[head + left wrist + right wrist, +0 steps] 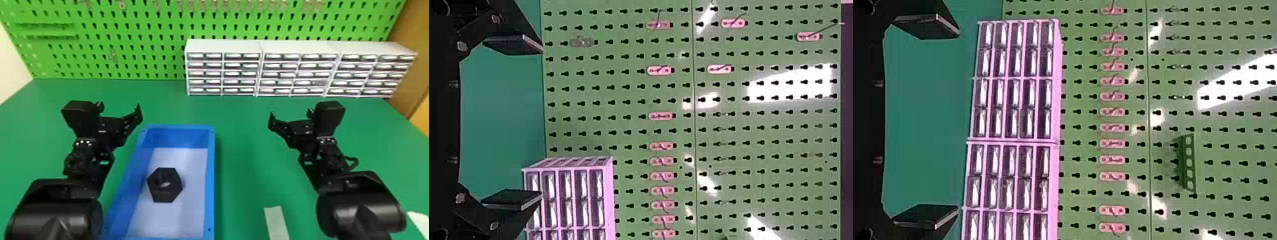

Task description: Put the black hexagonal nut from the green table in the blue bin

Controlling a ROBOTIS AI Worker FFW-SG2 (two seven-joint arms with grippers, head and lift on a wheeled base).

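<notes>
Drawers [281, 74] before pegboard [137, 32], beyond blue bin [211, 178] with nut [165, 194] inside

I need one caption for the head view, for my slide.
Black hexagonal nut inside the blue bin, with the left gripper and right gripper open above the green table.

Near the left gripper [119, 107], that blue rectangular bin [211, 178] looks like smooth plastic; the black hexagonal nut [163, 195] inside looks matt, the flat green table [242, 143] smooth.

The head view's bottom edge cuts off the blue bin [211, 178]
</notes>
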